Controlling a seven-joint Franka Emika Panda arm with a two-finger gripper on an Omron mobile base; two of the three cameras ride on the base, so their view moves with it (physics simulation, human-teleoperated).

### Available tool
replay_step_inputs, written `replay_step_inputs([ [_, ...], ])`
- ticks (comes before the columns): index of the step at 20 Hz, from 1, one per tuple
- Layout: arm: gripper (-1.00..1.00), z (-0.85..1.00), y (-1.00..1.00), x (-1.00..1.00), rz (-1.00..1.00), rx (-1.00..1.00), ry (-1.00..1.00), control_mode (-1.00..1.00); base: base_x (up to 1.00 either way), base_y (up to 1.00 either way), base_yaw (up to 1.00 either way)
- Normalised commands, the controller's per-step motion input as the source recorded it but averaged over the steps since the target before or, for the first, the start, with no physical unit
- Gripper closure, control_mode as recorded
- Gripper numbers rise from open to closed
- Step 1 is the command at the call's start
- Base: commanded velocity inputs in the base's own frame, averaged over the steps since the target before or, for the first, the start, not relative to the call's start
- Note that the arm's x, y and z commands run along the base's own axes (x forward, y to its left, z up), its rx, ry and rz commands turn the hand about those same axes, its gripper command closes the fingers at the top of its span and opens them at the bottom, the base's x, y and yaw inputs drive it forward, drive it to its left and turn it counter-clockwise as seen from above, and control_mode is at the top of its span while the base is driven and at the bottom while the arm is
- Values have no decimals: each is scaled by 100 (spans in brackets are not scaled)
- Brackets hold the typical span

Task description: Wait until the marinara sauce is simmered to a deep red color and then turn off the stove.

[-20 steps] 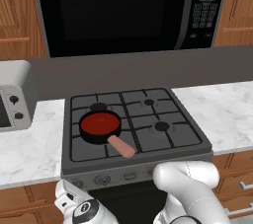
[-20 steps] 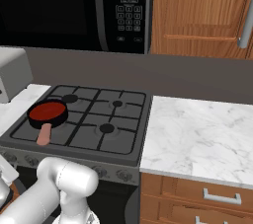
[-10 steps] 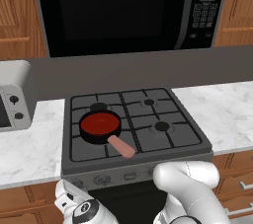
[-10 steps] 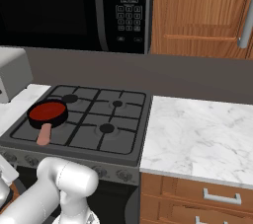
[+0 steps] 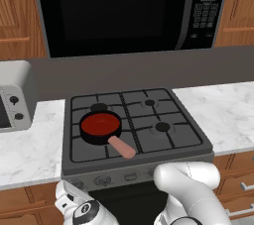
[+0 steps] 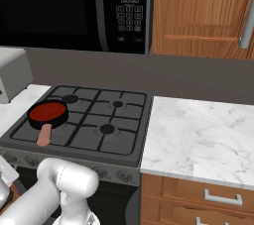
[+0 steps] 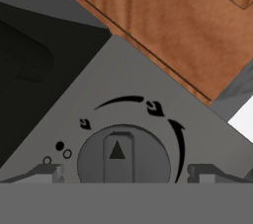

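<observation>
Jaws spread wide, one tip each side of a round grey knob (image 7: 123, 156) on the stove's front panel, nothing pinched yet. In the hand view the fingertips (image 7: 47, 172) sit left and right of the knob with gaps to it; can't tell if they touch the panel. The knob's raised bar carries a triangle mark, and printed arc and flame marks curve around it. Judgement: jaws are pre-placed around the knob so a close-and-twist can cut the flame as soon as the colour is right.

Just beyond the knob: grey stove panel, dark oven front on one side, wood cabinet (image 7: 163, 25) and a sliver of white counter on the other, so this is likely a knob near the left end of the row.

Arm pose: folded low in front of the stove (image 5: 134, 125), white elbow link (image 5: 186, 182) bulging at the front edge, wrist dropped down and to the left below the stove's front edge, hand (image 5: 79, 204) pointing at the knob row.

The marinara sauce (image 5: 100, 124) is in the small black pan (image 6: 48, 114) on the front-left burner, pinkish handle (image 5: 121, 147) angled toward the front edge. Sauce reads as fairly deep red, flat and smooth. Judgement: waiting step about over, next is gripping and turning.

Counter (image 6: 198, 135) right of the stove is marble; microwave (image 5: 119, 6) hangs above; toaster oven (image 5: 12, 97) at the left counter edge.
</observation>
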Motion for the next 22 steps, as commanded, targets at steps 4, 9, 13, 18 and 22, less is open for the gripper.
replay_step_inputs([
  [4,-100,0,0,0,0,0,0,-100,0,0,0],
  [9,-100,0,0,0,0,0,0,-100,0,0,0],
  [13,-100,0,0,0,0,0,0,-100,0,0,0],
  [18,100,0,0,0,0,0,0,-100,0,0,0],
  [22,100,0,0,0,0,0,0,-100,0,0,0],
])
